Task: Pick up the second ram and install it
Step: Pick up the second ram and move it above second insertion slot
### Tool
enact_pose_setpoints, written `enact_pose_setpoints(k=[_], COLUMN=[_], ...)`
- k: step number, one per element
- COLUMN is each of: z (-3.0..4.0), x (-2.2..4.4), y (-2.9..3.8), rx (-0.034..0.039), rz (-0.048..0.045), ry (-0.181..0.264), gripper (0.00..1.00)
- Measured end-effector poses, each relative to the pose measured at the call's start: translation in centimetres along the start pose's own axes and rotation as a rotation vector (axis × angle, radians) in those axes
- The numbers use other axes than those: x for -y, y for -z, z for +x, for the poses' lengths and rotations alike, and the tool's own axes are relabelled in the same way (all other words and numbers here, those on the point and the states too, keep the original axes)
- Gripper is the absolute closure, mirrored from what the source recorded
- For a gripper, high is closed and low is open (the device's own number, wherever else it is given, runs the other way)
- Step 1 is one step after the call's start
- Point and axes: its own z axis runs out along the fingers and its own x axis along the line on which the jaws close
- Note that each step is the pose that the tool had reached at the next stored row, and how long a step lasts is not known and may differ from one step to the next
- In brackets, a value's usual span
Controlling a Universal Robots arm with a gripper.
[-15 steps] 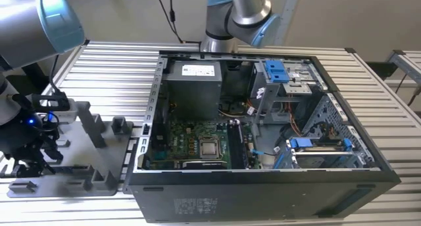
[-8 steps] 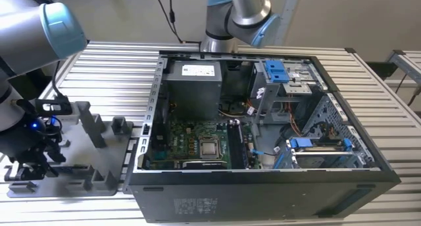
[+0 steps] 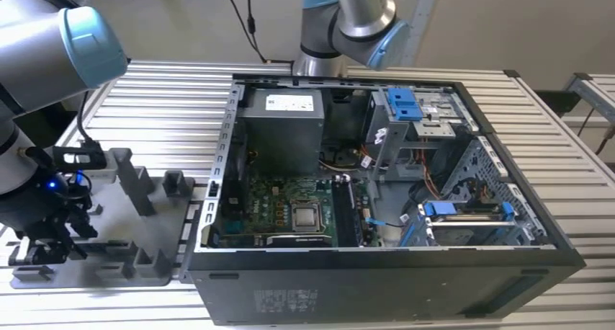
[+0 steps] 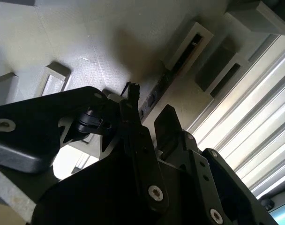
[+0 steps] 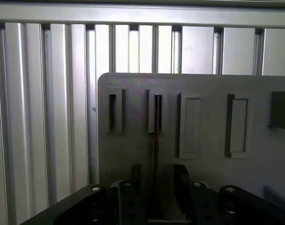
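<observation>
The second ram (image 5: 156,136) is a thin dark strip standing on edge in a slot of the gray tray (image 5: 208,84). In the exterior view my gripper (image 3: 43,251) is low over the gray tray (image 3: 144,222), at that view's left. It is open in both wrist views, one black finger on each side of the second ram (image 4: 154,93) and a small gap to each. In the first wrist view the gripper (image 5: 157,171) straddles the near end of the strip. In the second wrist view the gripper (image 4: 149,110) sits just above the tray (image 4: 86,37).
An open black computer case (image 3: 384,287) lies at the exterior view's right, with the green motherboard (image 3: 279,207) and its long black slots (image 3: 348,211) inside. A second arm's base (image 3: 346,20) stands behind the case. Gray posts (image 3: 129,179) rise from the tray. The table (image 3: 163,106) is ribbed metal.
</observation>
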Motion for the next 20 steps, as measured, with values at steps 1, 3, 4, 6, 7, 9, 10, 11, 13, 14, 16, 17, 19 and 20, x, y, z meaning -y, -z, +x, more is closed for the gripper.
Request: enact_pose_setpoints(k=[1, 3, 4, 6, 7, 9, 10, 11, 13, 14, 16, 17, 19, 20], z=[0.00, 0.00, 0.00, 0.00, 0.00, 0.00, 0.00, 0.00, 0.00, 0.00, 0.00, 0.00, 0.00, 0.00], x=[0.00, 0.00, 0.00, 0.00, 0.00, 0.00, 0.00, 0.00, 0.00, 0.00, 0.00, 0.00, 0.00, 0.00], y=[-0.01, -0.01, -0.01, -0.01, -0.01, -0.01, -0.02, -0.02, -0.02, -0.02, -0.02, -0.02, -0.03, -0.03], rx=[0.0000, 0.0000, 0.0000, 0.0000, 0.0000, 0.0000, 0.0000, 0.0000, 0.0001, 0.0000, 0.0001, 0.0001, 0.0000, 0.0001], rz=[0.0001, 0.0000, 0.0000, 0.0000, 0.0001, 0.0000, 0.0001, 0.0000, 0.0001, 0.0000, 0.0000, 0.0001, 0.0000, 0.0001], ry=[0.000, 0.000, 0.000, 0.000, 0.000, 0.000, 0.000, 0.000, 0.000, 0.000, 0.000, 0.000, 0.000, 0.000], gripper=[0.58, 0.58, 0.58, 0.58, 0.60, 0.60, 0.67, 0.67, 0.67, 0.67, 0.69, 0.69, 0.76, 0.76])
